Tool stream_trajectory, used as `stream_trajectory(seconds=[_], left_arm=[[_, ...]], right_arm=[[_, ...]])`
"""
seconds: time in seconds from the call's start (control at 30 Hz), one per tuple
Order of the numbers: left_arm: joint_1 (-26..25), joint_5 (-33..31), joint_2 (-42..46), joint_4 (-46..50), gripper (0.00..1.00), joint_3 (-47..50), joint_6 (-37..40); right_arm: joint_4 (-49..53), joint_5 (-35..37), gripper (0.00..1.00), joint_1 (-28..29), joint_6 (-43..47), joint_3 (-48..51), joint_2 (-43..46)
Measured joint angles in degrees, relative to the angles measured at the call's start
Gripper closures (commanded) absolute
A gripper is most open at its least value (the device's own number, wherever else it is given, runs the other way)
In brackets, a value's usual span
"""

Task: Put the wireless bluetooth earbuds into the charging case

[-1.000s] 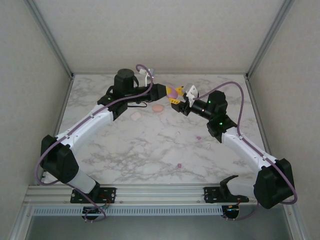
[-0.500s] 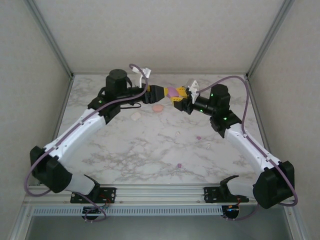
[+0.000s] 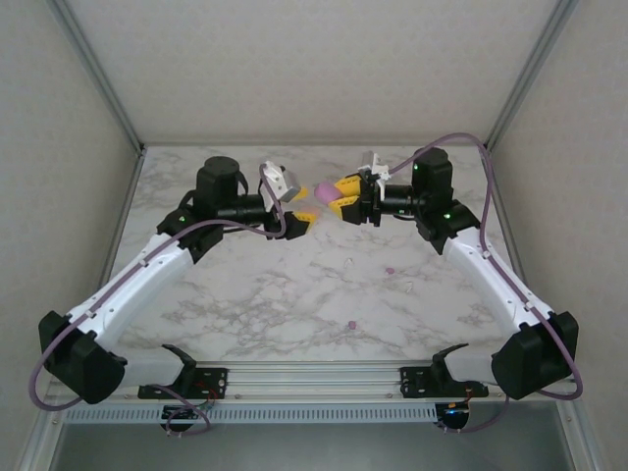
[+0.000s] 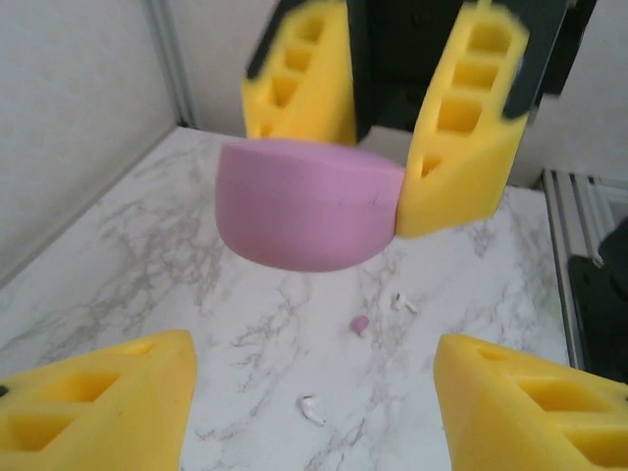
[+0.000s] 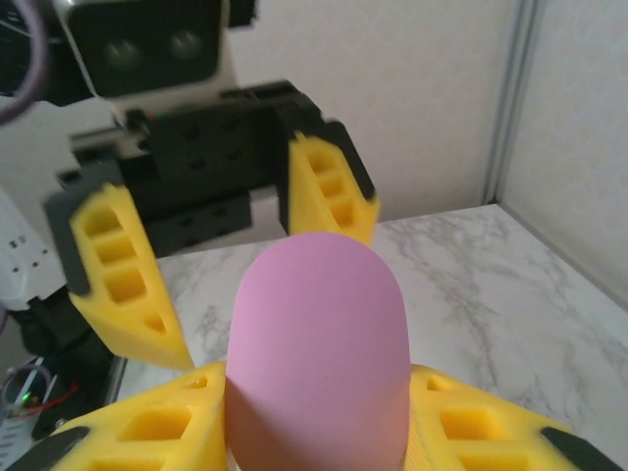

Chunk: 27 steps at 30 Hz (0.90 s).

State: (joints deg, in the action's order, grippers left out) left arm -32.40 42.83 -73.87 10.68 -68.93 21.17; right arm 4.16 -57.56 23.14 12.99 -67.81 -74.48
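Gripping the case (image 3: 322,188) between its yellow fingers, the right gripper (image 3: 335,196) holds it above the table (image 3: 245,294) at 12 o'clock. The left gripper (image 3: 299,214) faces it with jaws spread and empty. Earbuds (image 3: 390,270), seemingly four, lie loose toward 5 o'clock.

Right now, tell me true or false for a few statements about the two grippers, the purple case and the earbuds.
1. The right gripper holds the purple case. True.
2. The left gripper is clamped on that case too. False: its jaws stand open, clear of the case.
3. Loose earbuds lie on the table. True.
4. The purple case rests on the table. False: it is held up in the air.
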Motion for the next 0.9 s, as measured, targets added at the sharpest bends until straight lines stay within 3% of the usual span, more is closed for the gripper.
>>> stream_trajectory(seconds=[0.43, 0.9], left_arm=[[0.0, 9.3, -4.9, 1.0, 0.41, -5.8, 1.1], [0.0, 11.0, -6.7, 2.6, 0.52, -7.6, 0.2]], right_arm=[[8.7, -2.8, 0.64, 0.0, 7.9, -3.0, -1.0], [9.9, -3.5, 0.64, 0.4, 10.0, -3.5, -1.6]])
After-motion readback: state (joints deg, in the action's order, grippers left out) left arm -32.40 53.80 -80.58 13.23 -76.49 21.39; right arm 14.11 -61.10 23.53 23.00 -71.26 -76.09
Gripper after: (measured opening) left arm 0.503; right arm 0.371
